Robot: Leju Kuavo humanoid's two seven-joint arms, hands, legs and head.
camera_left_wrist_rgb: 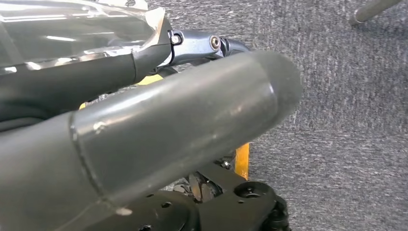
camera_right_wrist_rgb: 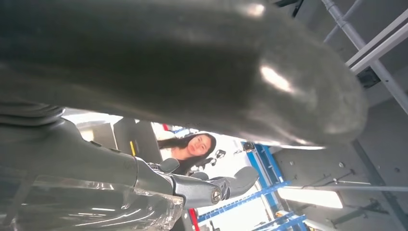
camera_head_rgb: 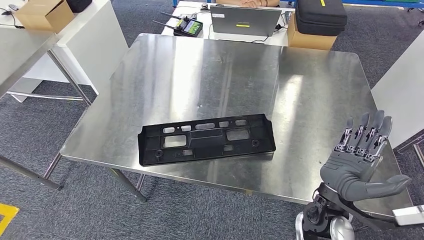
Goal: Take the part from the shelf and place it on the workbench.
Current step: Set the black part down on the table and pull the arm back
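One black plastic part (camera_head_rgb: pixel 207 139) is already lying flat on the steel workbench (camera_head_rgb: pixel 300 100), close to the bench's near edge and a bit toward its left side, long axis running roughly along that edge with the right end tipped slightly further away. Right hand (camera_head_rgb: pixel 361 156) is up over the bench's near right corner, palm open, fingers straight and side by side, thumb stuck out to the side, nothing in it. From that hand the part sits off to the left, apart from it with bare steel between them, so it's the closer of the two hands to the part. Left hand (camera_left_wrist_rgb: pixel 144 130) I can only see up close from its own wrist camera, a fat grey thumb over grey carpet, and I can't tell whether its fingers are spread or curled. Looks to me like the placing is basically done, since the part rests on the bench and nothing is touching it. Behind the bench's far edge there's a laptop (camera_head_rgb: pixel 245 21), a remote controller (camera_head_rgb: pixel 188 26) and a cardboard box (camera_head_rgb: pixel 311 39) on another table
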